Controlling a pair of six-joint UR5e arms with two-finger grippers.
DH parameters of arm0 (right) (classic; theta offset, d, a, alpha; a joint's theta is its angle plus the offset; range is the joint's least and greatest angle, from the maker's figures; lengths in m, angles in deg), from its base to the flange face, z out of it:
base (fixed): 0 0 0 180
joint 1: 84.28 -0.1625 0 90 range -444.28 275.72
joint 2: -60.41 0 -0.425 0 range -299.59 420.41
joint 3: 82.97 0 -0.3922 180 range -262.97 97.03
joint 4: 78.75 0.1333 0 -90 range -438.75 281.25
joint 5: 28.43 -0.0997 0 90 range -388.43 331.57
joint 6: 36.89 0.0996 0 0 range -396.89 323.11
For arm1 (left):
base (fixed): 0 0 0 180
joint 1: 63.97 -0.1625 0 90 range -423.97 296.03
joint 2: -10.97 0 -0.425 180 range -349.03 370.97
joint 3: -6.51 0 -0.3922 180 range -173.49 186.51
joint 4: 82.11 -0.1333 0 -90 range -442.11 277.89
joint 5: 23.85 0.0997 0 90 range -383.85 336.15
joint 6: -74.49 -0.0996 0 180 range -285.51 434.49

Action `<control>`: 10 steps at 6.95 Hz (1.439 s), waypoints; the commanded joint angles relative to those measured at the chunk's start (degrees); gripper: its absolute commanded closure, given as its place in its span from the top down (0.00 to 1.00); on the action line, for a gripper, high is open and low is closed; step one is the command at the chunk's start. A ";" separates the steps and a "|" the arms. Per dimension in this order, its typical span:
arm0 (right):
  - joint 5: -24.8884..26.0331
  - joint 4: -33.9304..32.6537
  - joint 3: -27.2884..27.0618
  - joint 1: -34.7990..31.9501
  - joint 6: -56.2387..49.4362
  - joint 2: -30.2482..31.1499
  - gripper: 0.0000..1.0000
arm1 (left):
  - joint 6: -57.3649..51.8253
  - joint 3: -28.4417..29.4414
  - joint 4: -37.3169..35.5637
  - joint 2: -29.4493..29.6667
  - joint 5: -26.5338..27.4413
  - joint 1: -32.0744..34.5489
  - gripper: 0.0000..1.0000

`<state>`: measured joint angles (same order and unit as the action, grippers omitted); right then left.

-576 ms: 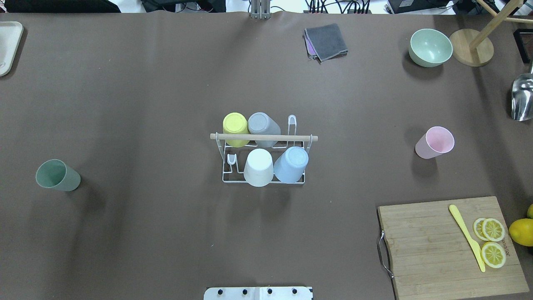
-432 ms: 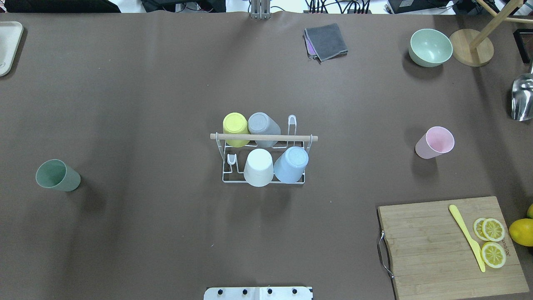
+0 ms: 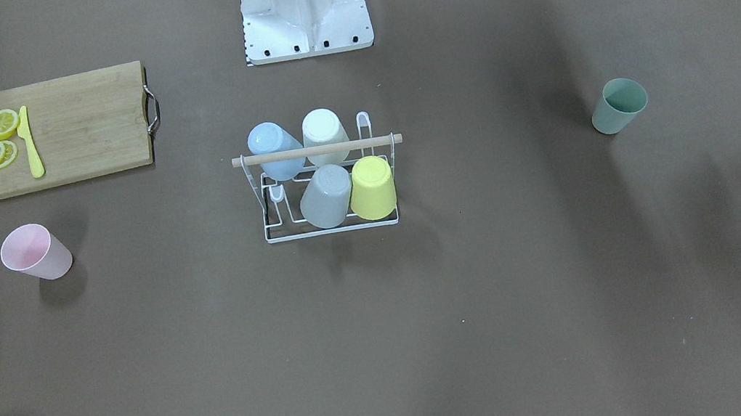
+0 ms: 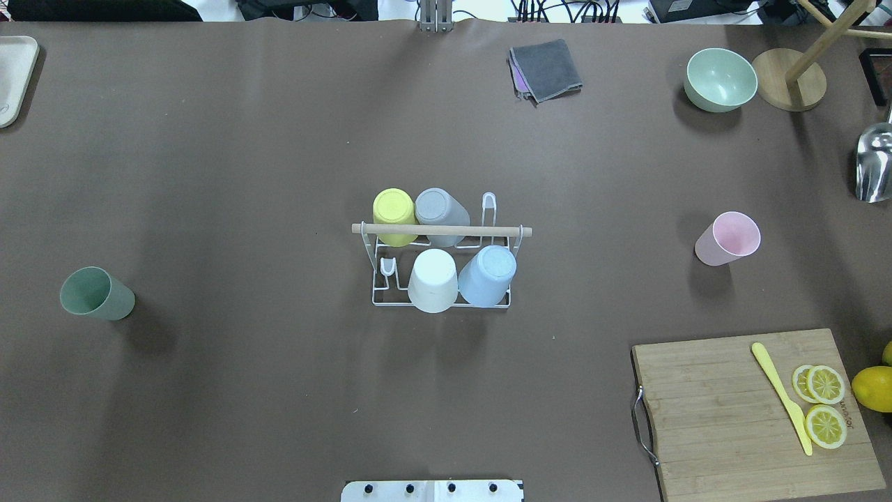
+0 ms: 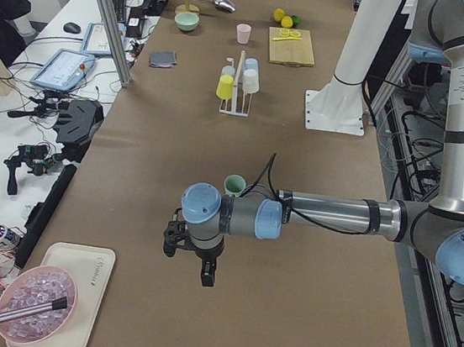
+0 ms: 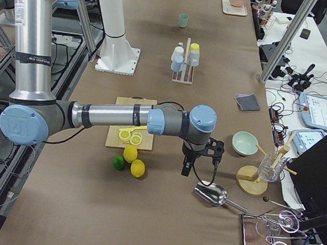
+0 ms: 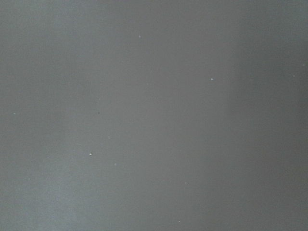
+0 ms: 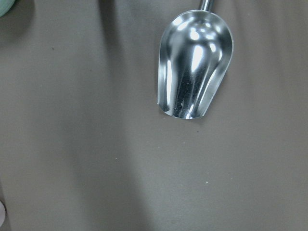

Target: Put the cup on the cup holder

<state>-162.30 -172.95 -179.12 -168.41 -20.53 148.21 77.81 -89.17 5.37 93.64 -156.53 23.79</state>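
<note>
The left claw [image 5: 190, 257] hangs over bare table with nothing visibly in it. The side view shows that its jaws stand apart. The same goes for the right claw [image 6: 199, 167], poised high over the table near a steel scoop [image 8: 192, 72]. The green cup [image 4: 96, 293] stands near the left claw, the pink cup [image 4: 727, 239] farther from the right one. The cup holder [image 4: 442, 229] lies well beyond both, between them, carrying four cups. Its free pegs [image 4: 387, 268] crowd seated cups under the dowel, so a cup brought in off-line could likely knock a neighbour or shift the rack.
</note>
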 commanded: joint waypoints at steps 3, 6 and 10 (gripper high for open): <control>-5.35 0.33 0.96 9.22 11.71 -6.14 1.00 | -0.25 -5.21 -0.47 2.66 0.14 0.48 0.97; -2.53 -1.41 8.58 16.00 11.93 -13.86 1.00 | 10.29 2.99 -4.57 22.82 0.32 -0.14 0.97; -2.18 -6.32 18.26 21.73 11.23 -23.53 1.00 | 10.38 25.24 -14.53 45.28 4.95 -1.10 0.97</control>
<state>-164.49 -177.21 -163.94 -147.60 -9.04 127.72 88.09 -69.97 -8.29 133.79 -154.35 23.15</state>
